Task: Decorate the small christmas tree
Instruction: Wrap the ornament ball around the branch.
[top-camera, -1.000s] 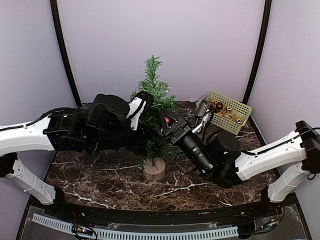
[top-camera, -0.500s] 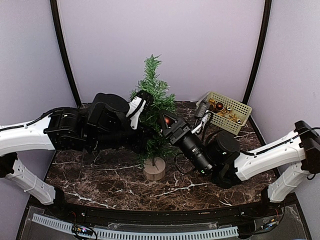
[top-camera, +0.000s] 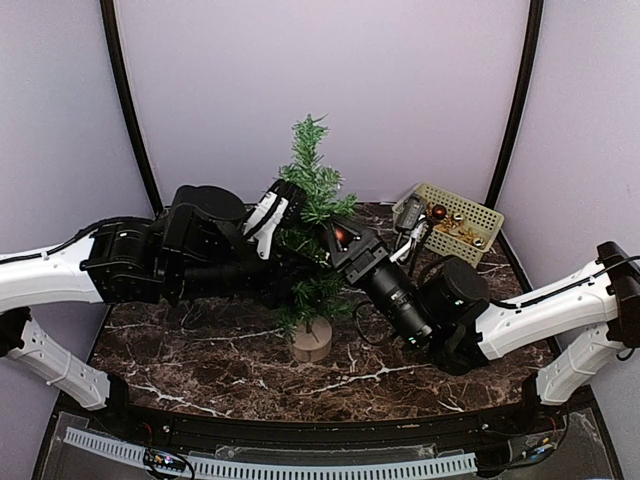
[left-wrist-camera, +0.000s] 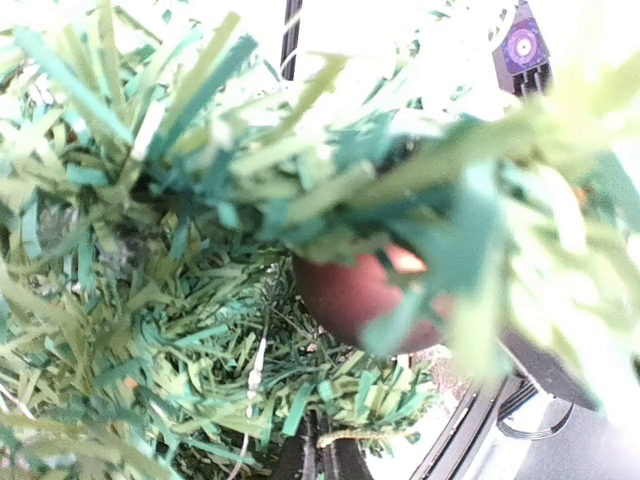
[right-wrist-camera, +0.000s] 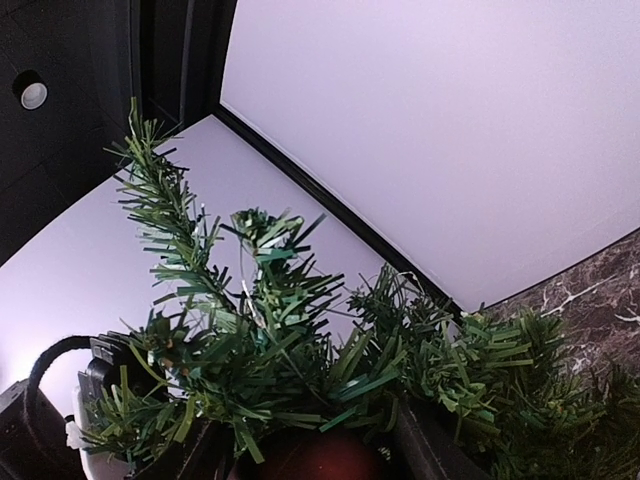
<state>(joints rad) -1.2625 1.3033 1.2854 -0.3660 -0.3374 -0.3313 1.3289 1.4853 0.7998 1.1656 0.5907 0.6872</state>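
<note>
The small christmas tree (top-camera: 312, 215) stands mid-table on its pale wooden stump (top-camera: 311, 340). My right gripper (top-camera: 340, 240) reaches into its right side, half open around a dark red bauble (top-camera: 342, 234). In the right wrist view the bauble (right-wrist-camera: 318, 462) sits between the two dark fingers (right-wrist-camera: 432, 448), under the tree's branches (right-wrist-camera: 270, 350). My left gripper (top-camera: 292, 268) is buried in the tree's left side. In the left wrist view its fingertips (left-wrist-camera: 320, 458) lie together amid the needles, just below the bauble (left-wrist-camera: 350, 295). A thin pale thread (left-wrist-camera: 256, 365) hangs nearby.
A cream perforated basket (top-camera: 478, 214) holding several small ornaments sits tilted at the back right. Dark marble tabletop (top-camera: 200, 360) spreads around the stump. Lilac walls with black posts (top-camera: 128, 110) enclose the back.
The tree has swayed slightly to the right. My left arm's bulk has drawn a little to the left, and my right gripper has edged up and right with the bauble.
</note>
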